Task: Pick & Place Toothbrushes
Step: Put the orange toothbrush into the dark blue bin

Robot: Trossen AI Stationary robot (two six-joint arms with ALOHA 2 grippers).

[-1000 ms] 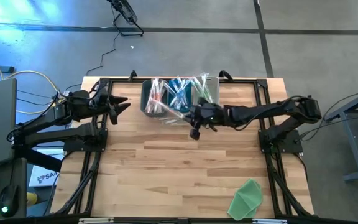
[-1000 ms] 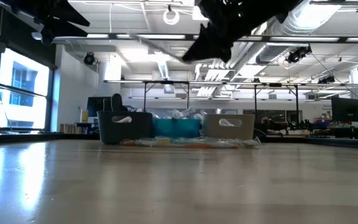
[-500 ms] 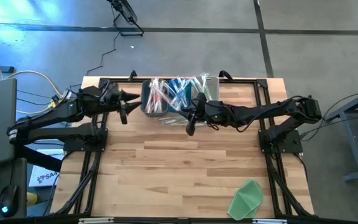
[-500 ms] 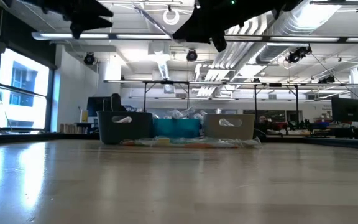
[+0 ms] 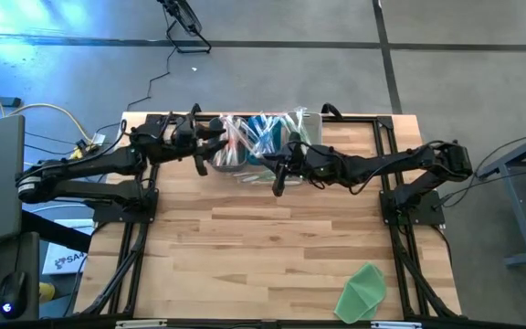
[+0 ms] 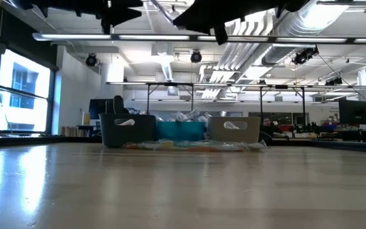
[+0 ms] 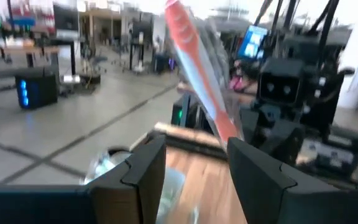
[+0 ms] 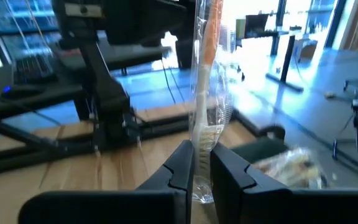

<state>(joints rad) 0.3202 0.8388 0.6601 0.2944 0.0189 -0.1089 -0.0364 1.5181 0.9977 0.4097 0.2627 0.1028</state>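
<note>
While my right end effector held the orange-handled toothbrush in its clear crinkled wrapper, fingers closed on the wrapper's lower end, the thing stood up and away from my fingertips with its long axis running straight out from the grip. My left end effector faced it with fingers part open and nothing between them; through that wrist camera the same toothbrush rose slantwise just beyond the gap, orange end uppermost. So the coming move, as I judged it, turned on this: the brush lay ahead of my left fingers and crosswise enough that they could close on its shaft, should a handover be meant.

From above, both end effectors hung over the near edge of the row of bins holding the wrapped pink, blue and green toothbrushes, the left one at the dark bin's end, the right one just in front of the middle bin, the two near each other but apart.

That overhead view showed the held brush slanting over the bins; the wrist views showed its tilt too. At counter height, the low view showed the bins far back and both arms high above them.
</note>
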